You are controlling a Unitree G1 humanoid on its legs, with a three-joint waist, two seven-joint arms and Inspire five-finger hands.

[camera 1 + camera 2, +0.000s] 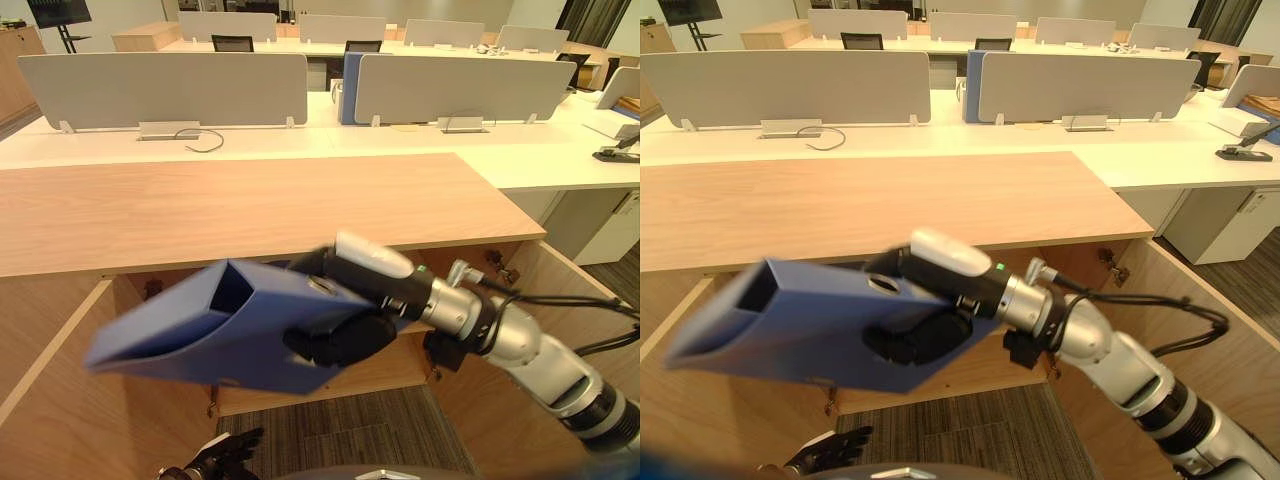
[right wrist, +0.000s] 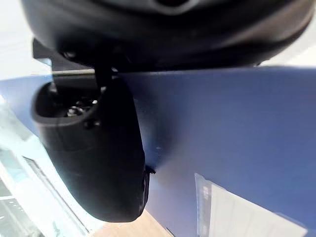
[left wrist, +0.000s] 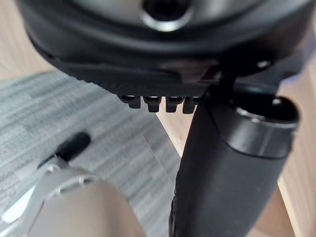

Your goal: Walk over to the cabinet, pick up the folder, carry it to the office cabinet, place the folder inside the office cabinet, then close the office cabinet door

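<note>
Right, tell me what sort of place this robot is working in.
Most likely an open-plan office: rows of white desks with grey divider screens, black office chairs behind them, and a wooden cabinet in front, where the right hand holds a blue folder.

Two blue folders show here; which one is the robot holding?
The near folder, gripped by the right hand before the wooden cabinet; the far folder stands upright on the white desk.
</note>
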